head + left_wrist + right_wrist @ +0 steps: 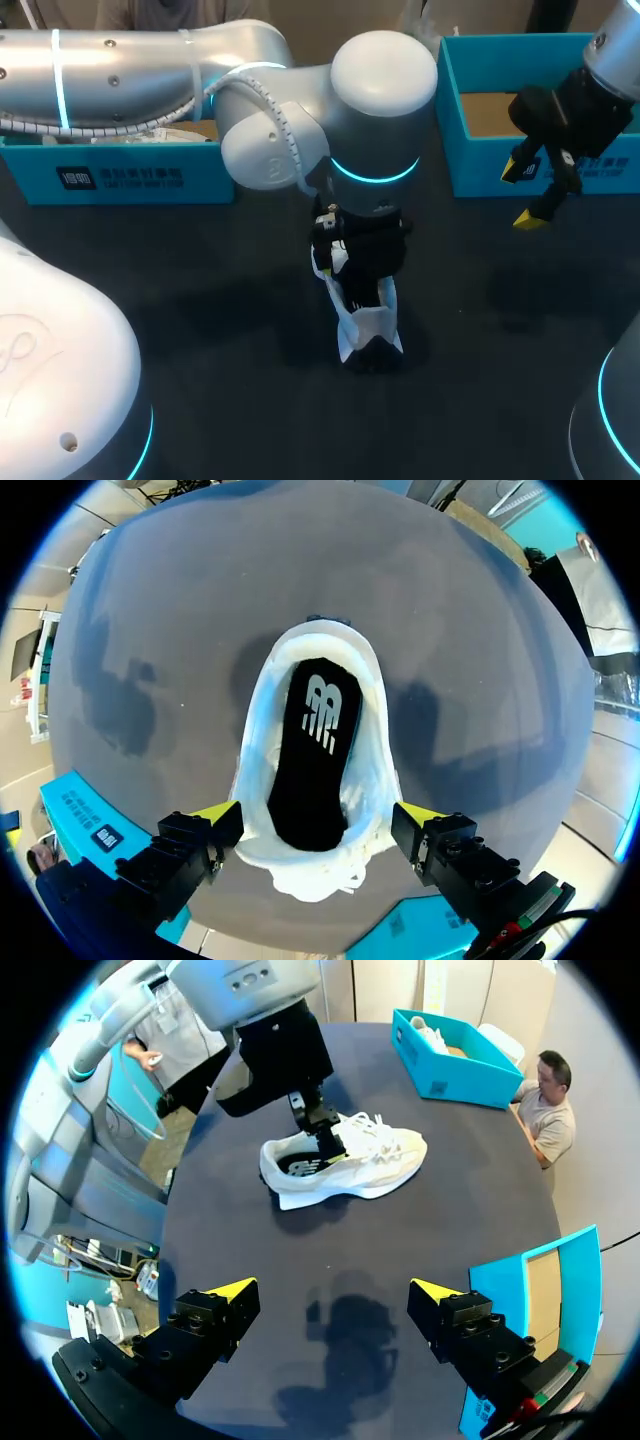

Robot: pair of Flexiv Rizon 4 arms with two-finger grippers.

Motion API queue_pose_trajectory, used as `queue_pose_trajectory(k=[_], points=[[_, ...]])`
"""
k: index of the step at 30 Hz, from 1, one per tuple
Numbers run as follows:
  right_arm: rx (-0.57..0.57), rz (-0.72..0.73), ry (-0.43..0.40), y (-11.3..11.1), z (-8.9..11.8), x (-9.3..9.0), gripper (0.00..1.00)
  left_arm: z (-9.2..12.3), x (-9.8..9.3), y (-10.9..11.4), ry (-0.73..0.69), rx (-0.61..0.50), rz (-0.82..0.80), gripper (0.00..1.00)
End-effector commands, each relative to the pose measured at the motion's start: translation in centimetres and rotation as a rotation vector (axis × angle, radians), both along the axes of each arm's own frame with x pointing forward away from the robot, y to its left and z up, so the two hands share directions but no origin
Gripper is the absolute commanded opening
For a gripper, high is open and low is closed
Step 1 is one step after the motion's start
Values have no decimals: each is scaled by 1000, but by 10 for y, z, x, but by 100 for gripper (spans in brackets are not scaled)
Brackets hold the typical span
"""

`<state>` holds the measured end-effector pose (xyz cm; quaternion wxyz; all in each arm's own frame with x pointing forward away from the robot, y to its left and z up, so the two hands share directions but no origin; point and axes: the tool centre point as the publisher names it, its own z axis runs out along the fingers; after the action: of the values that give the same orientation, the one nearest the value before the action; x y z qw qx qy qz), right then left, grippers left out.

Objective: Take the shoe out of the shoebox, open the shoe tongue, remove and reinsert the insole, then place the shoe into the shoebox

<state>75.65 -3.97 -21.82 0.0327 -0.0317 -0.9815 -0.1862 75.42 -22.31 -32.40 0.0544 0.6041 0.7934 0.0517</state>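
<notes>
The dark table (200,300) lay bare around the middle, with two teal shoeboxes along its far edge, one at left (130,178) and one at right (470,160). The left arm (380,90) reached over the centre. Beneath it stood the white shoe (368,325), well apart from both boxes. The left gripper (318,812) was spread wide, straddling the shoe just beside its flanks and grasping nothing, above the black insole (315,750). The right gripper (325,1295) hung released near the right box.
</notes>
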Motion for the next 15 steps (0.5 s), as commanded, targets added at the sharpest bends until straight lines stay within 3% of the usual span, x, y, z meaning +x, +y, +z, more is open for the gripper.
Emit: queue_pose_trajectory(k=[1,6,15], points=[[-2,0,0,0,-1,0,100,11,0,6,22,-21,-10,100],[-2,0,0,0,-1,0,100,20,-1,6,20,-34,-24,100],[-2,0,0,0,-1,0,100,34,24,10,-4,-39,-5,100]])
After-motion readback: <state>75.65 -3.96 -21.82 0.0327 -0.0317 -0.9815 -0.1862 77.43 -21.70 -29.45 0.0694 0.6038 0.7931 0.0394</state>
